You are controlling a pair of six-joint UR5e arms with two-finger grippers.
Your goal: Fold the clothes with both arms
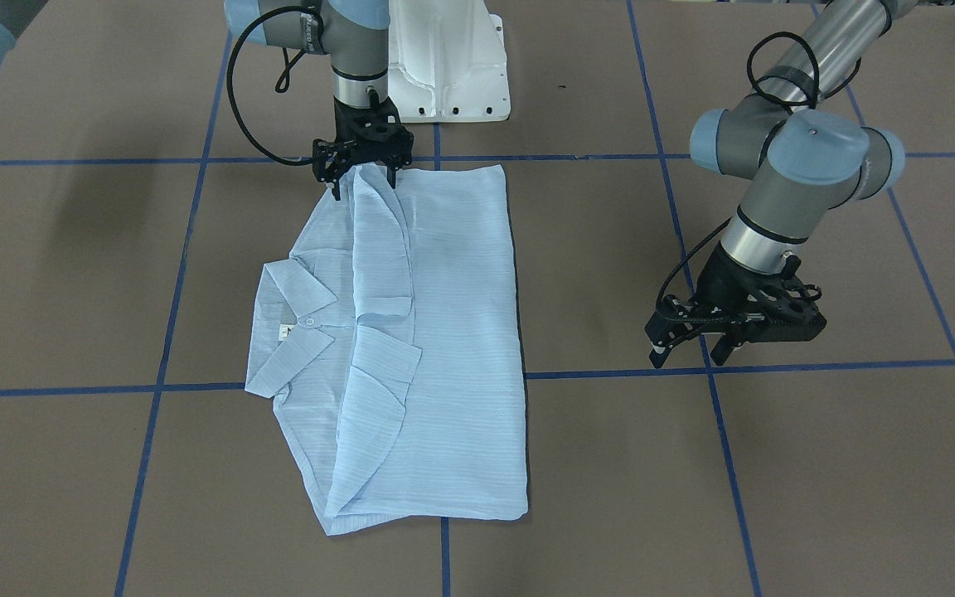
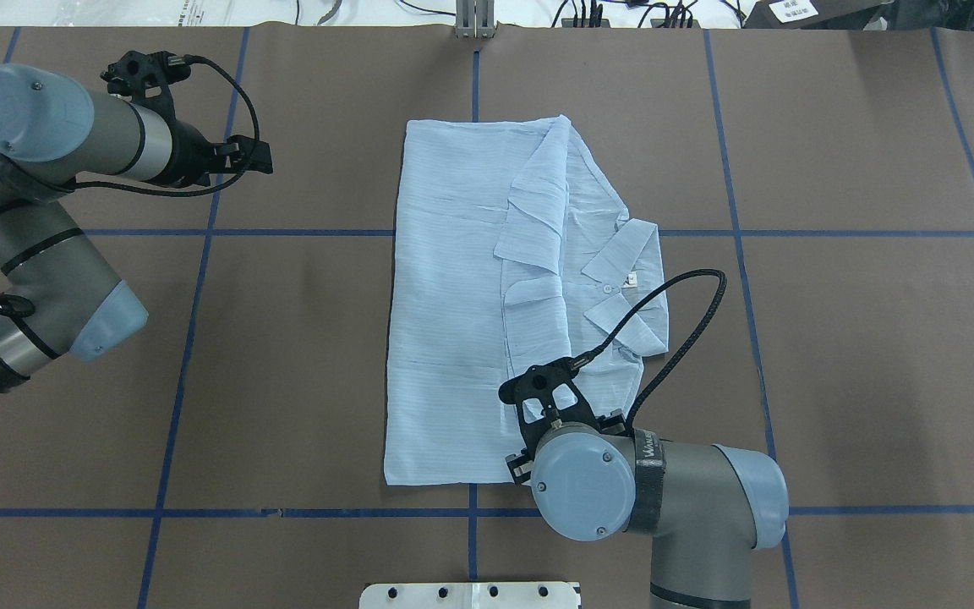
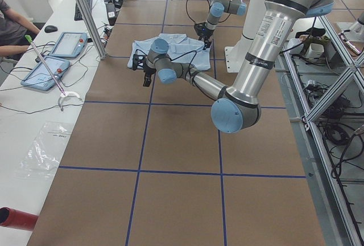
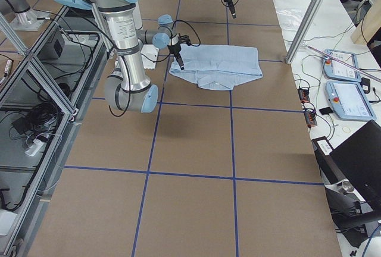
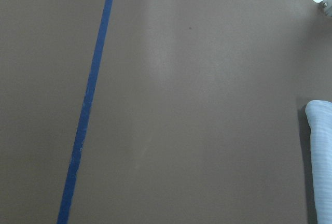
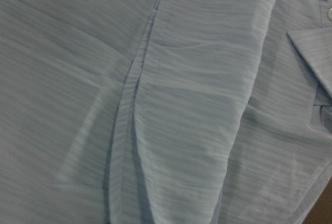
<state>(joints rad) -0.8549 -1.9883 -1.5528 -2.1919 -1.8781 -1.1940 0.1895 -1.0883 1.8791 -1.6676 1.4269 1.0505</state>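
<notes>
**A:** Front-facing view first: where is everything?

**B:** The shirt (image 1: 453, 332) lies flat on the table (image 1: 776, 497), just in front of the white pedestal base (image 1: 444, 75). Its sleeves are folded in and the collar (image 1: 291, 290) points to the base's right. The right gripper (image 1: 366, 184) stands on the shirt edge nearest the base, jaws spread around a ridge of cloth and not pinching it. The left gripper (image 1: 689, 356) hangs over bare table off the base's left side, jaws apart and empty.

**A:** Overhead?

**B:** It shows 1 uneven shape, its collar side jutting out, straight out from the base. The right wrist hides its own fingers.

**A:** The 2 side views?

**B:** Too small to judge either claw.

**A:** The wrist cameras?

**B:** The left one sees bare table and a sliver of shirt. The right one sees thin striped cloth with soft creases.

**A:** So how will it handle?

**B:** I judge it light, limp and slippery, so the layers may slide apart. I would pinch all layers at 2 corners of 1 edge, 1 per arm, clear of the buttons.
</notes>
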